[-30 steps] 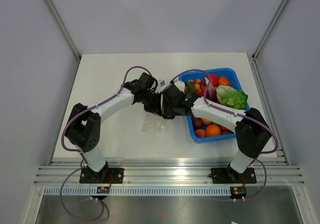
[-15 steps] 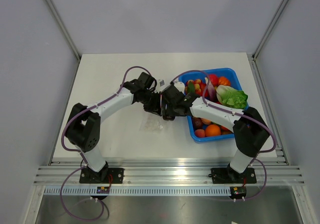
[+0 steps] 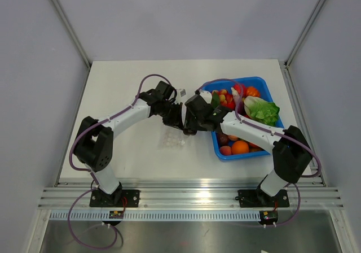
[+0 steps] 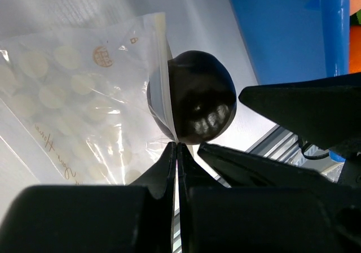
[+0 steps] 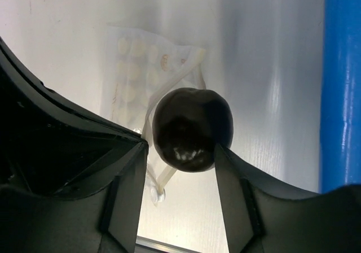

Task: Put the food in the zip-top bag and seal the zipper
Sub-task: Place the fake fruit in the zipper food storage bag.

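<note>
The food [image 5: 192, 126], a dark purple-black round fruit, sits between my right gripper's [image 5: 179, 143] fingertips, which are closing on it. It hangs at the open mouth of the zip-top bag [image 5: 138, 66], a clear pouch lying on the table. In the left wrist view my left gripper [image 4: 176, 145] is shut on the bag's [image 4: 73, 95] mouth edge, with the food [image 4: 197, 97] against that edge and the right fingers [image 4: 293, 112] beside it. From above, both grippers meet mid-table over the bag [image 3: 171, 140]. The zipper strip [image 5: 169, 177] hangs loose and unsealed.
The blue tray [image 3: 243, 157] stands right of the grippers, with a green cabbage [image 3: 261, 109], an orange fruit [image 3: 240, 147] and several other toy foods in it. Its blue wall [image 5: 341, 83] is close to my right gripper.
My right arm's elbow has swung a little to the right and the wrist has turned. Both grippers stay over the bag and the left keeps its hold.
</note>
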